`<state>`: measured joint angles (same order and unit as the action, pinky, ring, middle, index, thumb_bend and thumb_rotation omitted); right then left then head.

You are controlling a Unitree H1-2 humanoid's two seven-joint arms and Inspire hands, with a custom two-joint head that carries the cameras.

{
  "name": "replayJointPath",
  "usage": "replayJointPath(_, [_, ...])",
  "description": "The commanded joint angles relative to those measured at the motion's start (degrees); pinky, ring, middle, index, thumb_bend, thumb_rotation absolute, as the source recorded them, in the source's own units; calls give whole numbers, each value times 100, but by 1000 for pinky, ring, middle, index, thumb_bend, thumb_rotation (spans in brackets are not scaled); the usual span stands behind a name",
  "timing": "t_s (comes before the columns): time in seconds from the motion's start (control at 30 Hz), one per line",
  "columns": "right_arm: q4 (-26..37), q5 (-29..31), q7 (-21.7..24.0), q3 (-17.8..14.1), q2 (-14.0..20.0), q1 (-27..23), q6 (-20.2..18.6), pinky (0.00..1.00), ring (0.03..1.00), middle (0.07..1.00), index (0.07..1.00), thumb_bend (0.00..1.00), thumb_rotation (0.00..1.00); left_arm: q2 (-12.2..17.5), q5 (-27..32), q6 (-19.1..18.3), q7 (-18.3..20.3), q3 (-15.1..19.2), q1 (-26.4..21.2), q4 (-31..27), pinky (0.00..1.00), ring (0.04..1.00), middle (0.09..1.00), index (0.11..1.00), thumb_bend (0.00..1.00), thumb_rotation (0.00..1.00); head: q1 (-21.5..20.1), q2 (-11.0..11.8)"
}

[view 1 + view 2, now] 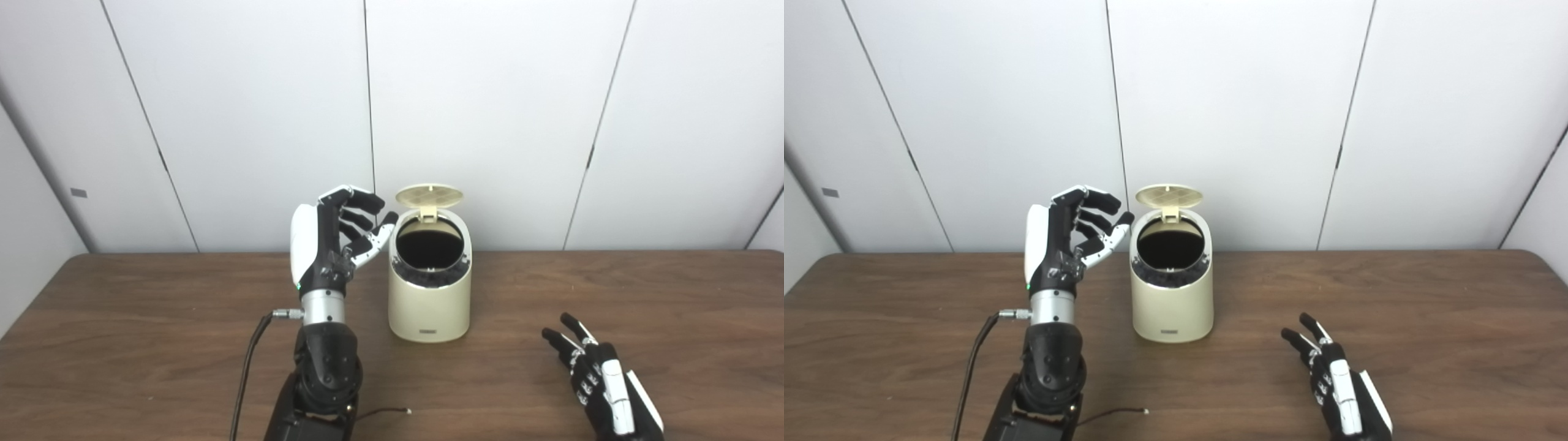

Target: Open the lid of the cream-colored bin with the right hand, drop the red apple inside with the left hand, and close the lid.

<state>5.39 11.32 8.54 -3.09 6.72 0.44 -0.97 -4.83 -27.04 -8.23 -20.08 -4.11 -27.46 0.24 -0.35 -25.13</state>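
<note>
The cream-colored bin [429, 306] stands on the wooden table [153, 318] near its middle. Its round lid [429, 195] is tipped up at the back, and the dark opening [429, 245] shows. My left hand [334, 236] is raised just left of the bin's rim, fingers apart and curled toward the opening, holding nothing I can see. No red apple shows in either view. My right hand [603, 380] rests low over the table's front right, fingers spread, well clear of the bin.
A black cable [248, 367] runs from the left wrist down to the table's front edge. A thin wire end [392, 411] lies on the table by the left arm's base. White wall panels stand behind the table.
</note>
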Motion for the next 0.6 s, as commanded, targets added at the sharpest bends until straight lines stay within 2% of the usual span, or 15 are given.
replayJointPath(0.0, [9, 18, 3, -24, 28, 29, -6, 1000, 936, 865, 929, 586, 998, -9, 103, -9, 85, 69, -66, -410, 340, 441, 522, 473, 476, 0, -3, -1])
replayJointPath(0.03, [21, 21, -12, -36, 20, 18, -17, 1000, 937, 870, 929, 594, 998, -13, 177, -124, 177, 112, 16, -529, 335, 440, 522, 481, 476, 0, -3, -1])
replayJointPath(0.1, [73, 4, -51, -51, 10, -1, -64, 1000, 945, 881, 933, 607, 992, -5, 368, -344, 382, 193, 185, -758, 393, 444, 506, 490, 497, 0, -7, -27])
replayJointPath(0.23, [181, -77, -126, -62, -7, -51, -115, 995, 955, 900, 928, 608, 995, 204, 660, -524, 807, 268, 548, -1106, 396, 420, 491, 530, 498, 0, -12, -61])
replayJointPath(0.27, [209, -61, -131, -68, -12, -67, -142, 999, 971, 915, 924, 612, 992, 270, 739, -545, 922, 278, 634, -1176, 419, 482, 486, 518, 507, 0, -9, -68])
replayJointPath(0.3, [229, -48, -141, -74, -19, -97, -157, 999, 976, 920, 923, 613, 990, 364, 887, -642, 1114, 281, 737, -1271, 425, 499, 486, 514, 509, 0, 3, -78])
replayJointPath(0.33, [251, -68, -163, -72, -27, -142, -155, 1000, 986, 933, 925, 607, 987, 488, 1089, -783, 1378, 278, 859, -1383, 471, 560, 575, 507, 503, 41, -6, -95])
replayJointPath(0.37, [269, -107, -189, -65, -29, -184, -144, 1000, 990, 944, 924, 611, 984, 582, 1310, -910, 1613, 288, 965, -1480, 572, 649, 690, 671, 505, 364, -6, -95])
replayJointPath(0.4, [312, -167, -231, -50, -39, -241, -169, 1000, 991, 949, 923, 616, 982, 625, 1663, -970, 1821, 361, 1090, -1556, 625, 697, 747, 747, 499, 520, -23, -107])
replayJointPath(0.47, [411, -279, -281, -12, -43, -341, -272, 991, 993, 962, 921, 634, 979, 653, 2180, -904, 2030, 492, 1293, -1613, 737, 794, 853, 872, 470, 661, -66, -140])
replayJointPath(0.57, [555, -428, -310, 49, -30, -543, -457, 997, 998, 967, 911, 659, 969, 764, 2513, -611, 2193, 583, 1653, -1581, 825, 854, 915, 942, 448, 756, -84, -151])
